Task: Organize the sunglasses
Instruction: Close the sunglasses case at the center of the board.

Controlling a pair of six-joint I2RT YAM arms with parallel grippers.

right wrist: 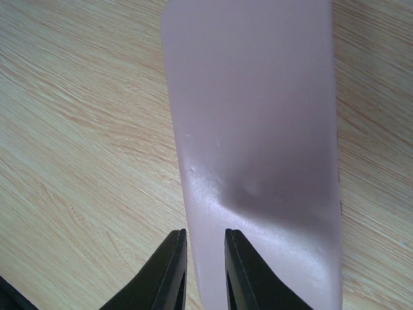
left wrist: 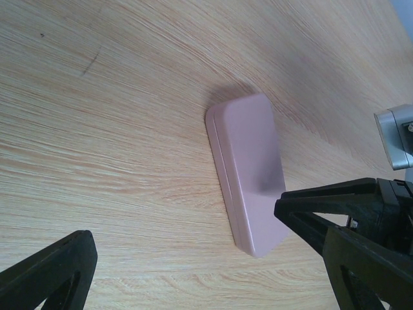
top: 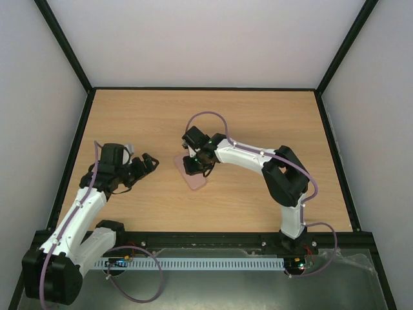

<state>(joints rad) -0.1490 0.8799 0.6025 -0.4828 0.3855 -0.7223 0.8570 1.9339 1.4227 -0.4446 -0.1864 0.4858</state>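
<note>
The sunglasses are not in view. A closed pink case [top: 195, 179] lies flat on the wooden table near the middle; it also shows in the left wrist view [left wrist: 248, 168] and in the right wrist view [right wrist: 258, 103]. My right gripper [top: 197, 163] hovers over the middle of the case. Its jaws [right wrist: 206, 234] are almost together, with a narrow gap above the case's left edge and nothing between them. My left gripper [top: 143, 166] is wide open and empty, to the left of the case [left wrist: 181, 223], apart from it.
The wooden table [top: 258, 123] is ringed by a black frame with pale walls behind and at the sides. The right arm's elbow [top: 287, 177] stands to the right of the case.
</note>
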